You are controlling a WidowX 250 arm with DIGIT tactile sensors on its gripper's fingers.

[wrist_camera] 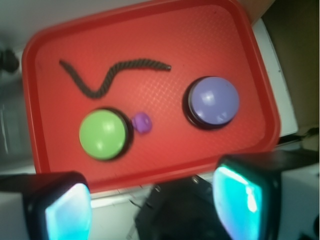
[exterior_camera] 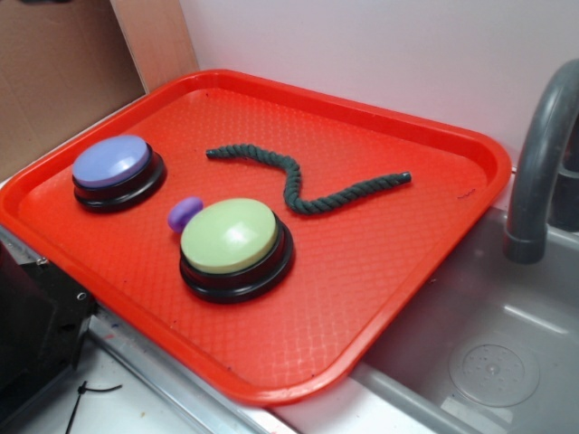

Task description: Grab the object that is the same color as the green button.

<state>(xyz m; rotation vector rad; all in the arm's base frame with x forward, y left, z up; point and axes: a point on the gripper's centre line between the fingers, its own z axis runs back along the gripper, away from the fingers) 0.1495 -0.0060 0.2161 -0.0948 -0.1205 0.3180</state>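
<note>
While our gripper [wrist_camera: 152, 200] hangs high over the near edge of the scene w/ both teal-lit fingers [wrist_camera: 239, 200] spread wide apart and nothing between them, we see everything sitting untouched on a red plastic tray w/ a textured floor [exterior_camera: 380, 271]. We find the long, thin dark green twisted rope [exterior_camera: 298, 176] lying flat on the tray floor in a loose S-curve, toward the tray's far side in the exterior view; in the wrist view that rope [wrist_camera: 107, 75] sits in the upper left part of the tray, well apart from the gripper. We note the large round dome button w/ a pale yellow-green top on a black base [exterior_camera: 235, 249] near the tray's middle, just below the rope's lower bend but not touching it. A small purple blob [exterior_camera: 185, 213] lies just beside that button, approx. touching its base, though we cannot tell for sure. A smaller purple-topped button on a black base [exterior_camera: 118, 172] sits toward the tray's left edge in the exterior view, apart from the other items. Beside the tray we see a grey sink basin [exterior_camera: 488, 362] w/ a grey curved faucet [exterior_camera: 538, 163], and brown cardboard [exterior_camera: 54, 72] behind the tray's far left corner.
</note>
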